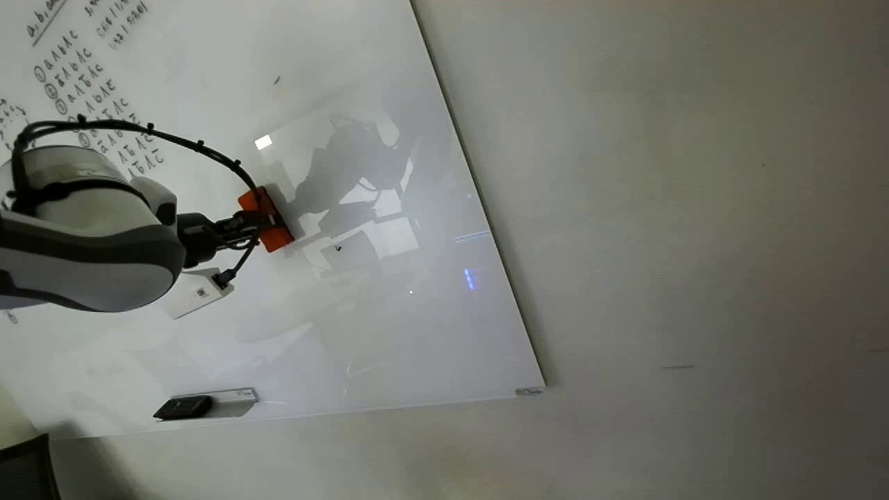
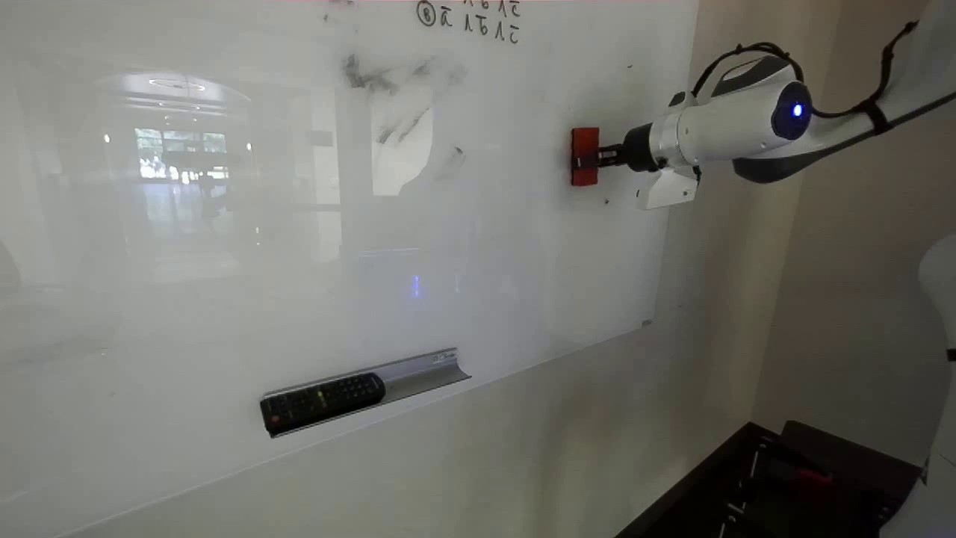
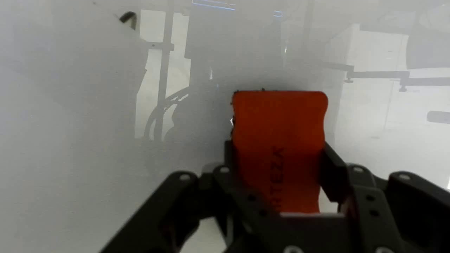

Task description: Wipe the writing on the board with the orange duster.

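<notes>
The orange duster (image 1: 278, 239) is a bright orange-red block, also in an exterior view (image 2: 585, 142) and the wrist view (image 3: 281, 119). My gripper (image 3: 278, 153) is shut on its two sides. It also shows in both exterior views (image 1: 260, 221) (image 2: 609, 155). The duster's face is against or very near the white board (image 1: 389, 333); I cannot tell if it touches. Whole triangle outlines do not show. A small curved black mark (image 3: 128, 17) lies beyond the duster in the wrist view. Small black marks (image 1: 338, 248) (image 2: 606, 201) show near the duster; part may be hidden.
Dense black characters (image 1: 90, 83) stand on the board beside the arm. A grey tray (image 2: 426, 371) with a black remote (image 2: 325, 403) is at the board's lower edge. Grey smudges (image 2: 373, 78) show on the board. A chair back (image 1: 24, 469) is at a corner.
</notes>
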Tool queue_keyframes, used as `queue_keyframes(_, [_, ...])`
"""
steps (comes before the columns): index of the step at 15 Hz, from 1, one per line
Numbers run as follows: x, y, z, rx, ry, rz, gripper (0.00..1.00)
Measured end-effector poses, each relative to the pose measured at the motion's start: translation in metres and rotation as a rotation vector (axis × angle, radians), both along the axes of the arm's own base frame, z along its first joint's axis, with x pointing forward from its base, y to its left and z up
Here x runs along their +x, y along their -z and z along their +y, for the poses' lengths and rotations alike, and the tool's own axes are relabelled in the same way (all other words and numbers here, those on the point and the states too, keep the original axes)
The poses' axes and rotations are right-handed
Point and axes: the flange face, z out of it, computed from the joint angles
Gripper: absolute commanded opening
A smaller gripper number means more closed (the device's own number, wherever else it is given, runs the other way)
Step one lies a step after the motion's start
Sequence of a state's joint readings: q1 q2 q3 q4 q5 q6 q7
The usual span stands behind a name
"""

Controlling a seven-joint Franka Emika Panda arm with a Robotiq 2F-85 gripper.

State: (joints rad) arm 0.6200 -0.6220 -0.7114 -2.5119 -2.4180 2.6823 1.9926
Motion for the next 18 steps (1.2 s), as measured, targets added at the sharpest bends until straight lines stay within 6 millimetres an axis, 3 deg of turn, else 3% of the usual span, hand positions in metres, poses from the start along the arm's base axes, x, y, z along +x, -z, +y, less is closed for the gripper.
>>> queue_keyframes(3, [-0.013, 0.003, 0.039, 0.032, -0.073, 0.047, 0.31])
queue_keyframes(6, [-0.03, 0.011, 0.101, 0.05, -0.167, 0.103, 0.31])
queue_keyframes(7, [-0.035, 0.014, 0.123, 0.05, -0.198, 0.122, 0.56])
queue_keyframes(9, [-0.041, 0.02, 0.152, 0.048, -0.233, 0.159, 0.56])
queue_keyframes(11, [-0.041, 0.026, 0.161, 0.04, -0.243, 0.175, 0.56])
queue_keyframes(15, [-0.04, 0.027, 0.159, 0.04, -0.237, 0.179, 0.56])
queue_keyframes(16, [-0.04, 0.027, 0.159, 0.039, -0.237, 0.179, 0.31])
queue_keyframes(18, [-0.04, 0.027, 0.159, 0.039, -0.238, 0.179, 0.31])
